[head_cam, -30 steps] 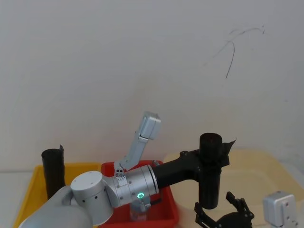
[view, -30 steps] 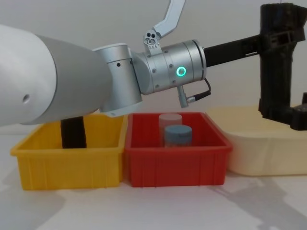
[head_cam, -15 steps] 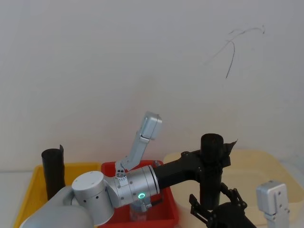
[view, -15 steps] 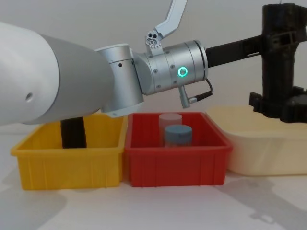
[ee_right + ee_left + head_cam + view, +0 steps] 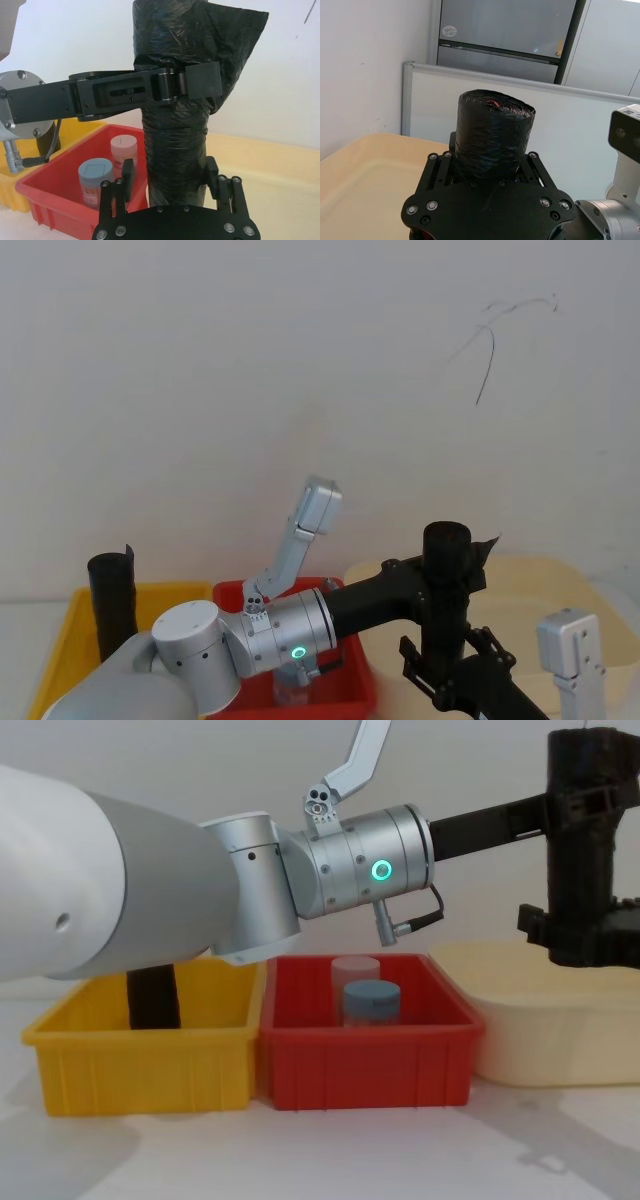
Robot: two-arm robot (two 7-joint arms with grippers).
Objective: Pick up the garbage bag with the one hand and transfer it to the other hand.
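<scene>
Garbage bag (image 5: 580,880): upright in the air above the left edge of the cream tub (image 5: 540,1040).
Left gripper (image 5: 175,87): clamped around the roll's upper part, carrying it alone.
Right gripper (image 5: 170,175): fingers spread, one on either side of the roll's lower part, not yet squeezing.
Just changed: over the last second your right gripper rose from beneath the roll's foot to straddle it, while the bag barely shifted.
What it means: the handover looks poised. You likely need the right to close before the left lets go.
</scene>
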